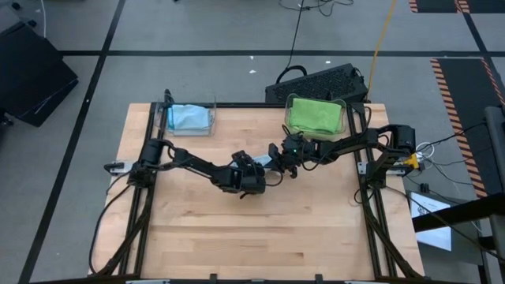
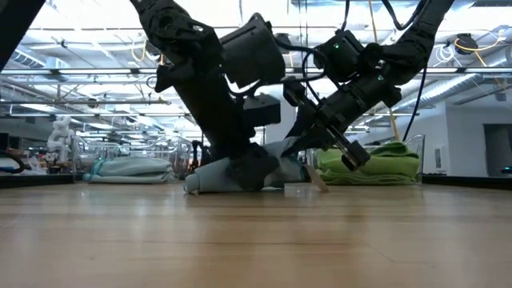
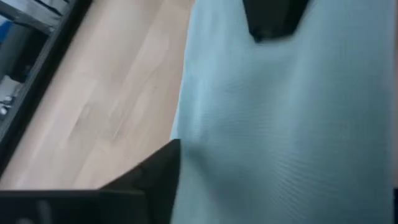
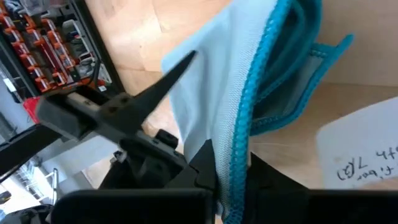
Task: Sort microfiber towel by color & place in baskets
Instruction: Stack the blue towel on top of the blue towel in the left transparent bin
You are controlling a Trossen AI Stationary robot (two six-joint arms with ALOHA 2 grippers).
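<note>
A light blue towel [image 4: 217, 99] with a darker blue stitched edge lies crumpled near the middle of the wooden bench [image 1: 237, 237], between the two hands. The right hand [image 4: 227, 168] is pressed together on the towel's edge, pinching the stitched hem between its fingers, with the cloth draped up from the grip. The left hand [image 1: 251, 183] sits down on the same towel from the other side; its fingers [image 3: 155, 180] stand partly spread against the pale fabric, which fills its wrist view, and whether they grip the cloth cannot be told. A white paper tag [image 4: 367, 149] with handwriting stands tilted just beside the towel.

At the far edge of the bench stand the two clear baskets. The basket on the left [image 1: 211, 126] holds folded blue towels [image 1: 188, 118]. The basket on the right [image 1: 342, 106] holds green towels [image 1: 314, 116] piled up to its rim.
</note>
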